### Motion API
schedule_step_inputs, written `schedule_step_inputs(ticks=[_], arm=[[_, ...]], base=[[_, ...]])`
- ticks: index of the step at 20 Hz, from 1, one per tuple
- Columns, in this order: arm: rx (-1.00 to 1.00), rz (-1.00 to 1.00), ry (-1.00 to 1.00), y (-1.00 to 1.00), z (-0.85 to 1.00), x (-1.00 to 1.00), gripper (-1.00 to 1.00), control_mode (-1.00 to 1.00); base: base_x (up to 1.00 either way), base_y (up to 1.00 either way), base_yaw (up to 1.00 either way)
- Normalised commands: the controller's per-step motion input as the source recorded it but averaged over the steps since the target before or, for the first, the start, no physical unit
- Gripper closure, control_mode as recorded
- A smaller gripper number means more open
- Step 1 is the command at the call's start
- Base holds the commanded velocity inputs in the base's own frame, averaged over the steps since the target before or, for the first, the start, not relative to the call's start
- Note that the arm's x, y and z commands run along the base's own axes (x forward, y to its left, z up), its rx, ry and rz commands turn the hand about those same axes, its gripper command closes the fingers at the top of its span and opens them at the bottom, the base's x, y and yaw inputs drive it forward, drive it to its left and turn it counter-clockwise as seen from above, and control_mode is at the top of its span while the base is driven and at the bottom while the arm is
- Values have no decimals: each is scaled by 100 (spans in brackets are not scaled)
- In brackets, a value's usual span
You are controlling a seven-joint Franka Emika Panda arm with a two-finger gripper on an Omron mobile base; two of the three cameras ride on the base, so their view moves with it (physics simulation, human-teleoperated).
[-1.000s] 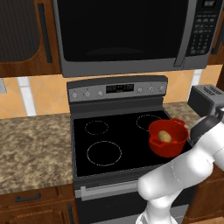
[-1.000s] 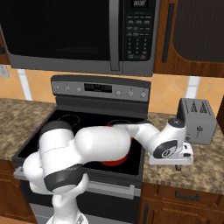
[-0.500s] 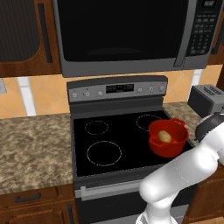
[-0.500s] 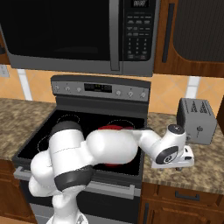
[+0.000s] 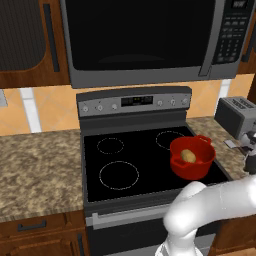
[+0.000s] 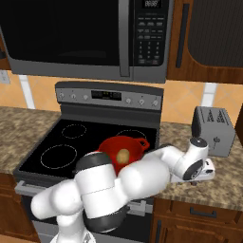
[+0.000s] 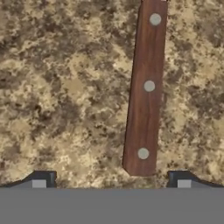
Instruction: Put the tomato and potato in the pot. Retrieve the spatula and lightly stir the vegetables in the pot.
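The spatula [image 7: 146, 87] is lying flat on the speckled counter [image 7: 65, 87], its wooden handle running through the hand view's upper right. The claw [image 7: 111, 181], fingers apart, has been lowering toward it. The potato [image 5: 188, 156] is sitting unmoved in the pot [image 5: 192, 159], right of centre.

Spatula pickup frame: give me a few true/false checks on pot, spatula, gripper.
1. The potato sits inside the pot. True.
2. The pot is on the counter left of the stove. False: it stands on the stove's front right burner area.
3. The spatula handle lies flat on the granite counter. True.
4. The gripper is shut on the handle. False: its tips stand apart, with the handle end between and just ahead of them.
5. A toaster stands right of the stove. True.
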Motion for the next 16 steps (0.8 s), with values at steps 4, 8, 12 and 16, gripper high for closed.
schedule_step_inputs(ticks=[4, 8, 12, 16], arm=[[3, 1, 0, -9, -38, 27, -100, -100], [1, 2, 0, 0, -61, 15, -100, -100], [0, 1, 0, 0, -54, 11, 100, -100], [-3, 2, 3, 4, -42, -13, 100, -100]], base=[[0, 0, 0], [0, 0, 0], [0, 0, 0], [0, 0, 0]])
